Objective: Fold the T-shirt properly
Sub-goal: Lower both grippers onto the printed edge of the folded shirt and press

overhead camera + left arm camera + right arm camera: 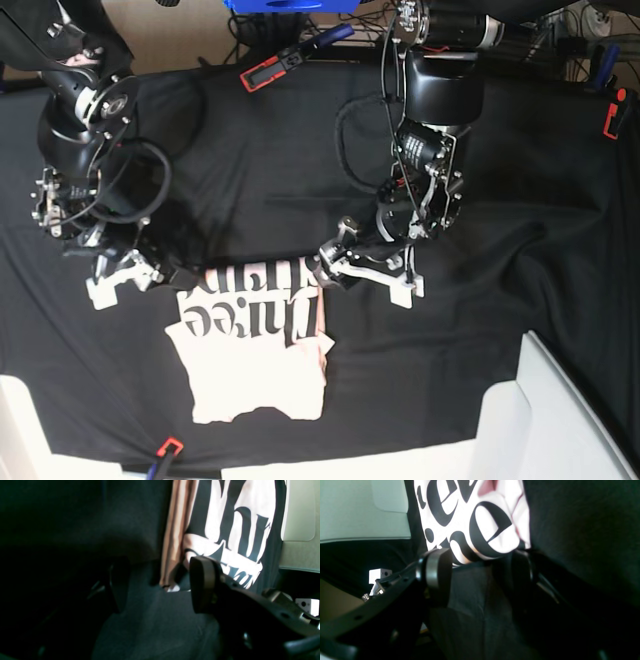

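The pale pink T-shirt [255,370] lies folded on the black tablecloth [250,170], with black lettering showing along its far edge. My left gripper [322,272] is at the shirt's far right corner. In the left wrist view it [160,587] is open, with the shirt's [237,530] folded edge just ahead between the fingers [202,585]. My right gripper [178,277] is at the far left corner. In the right wrist view it [478,573] is open, low over the cloth, and the lettered edge of the shirt [470,512] reaches the gap between its fingers [437,575].
White bins stand at the front right [540,420] and front left [20,420]. Red and black clamps hold the cloth at the back [272,68], the right [612,112] and the front edge [165,452]. The cloth is wrinkled around the arms.
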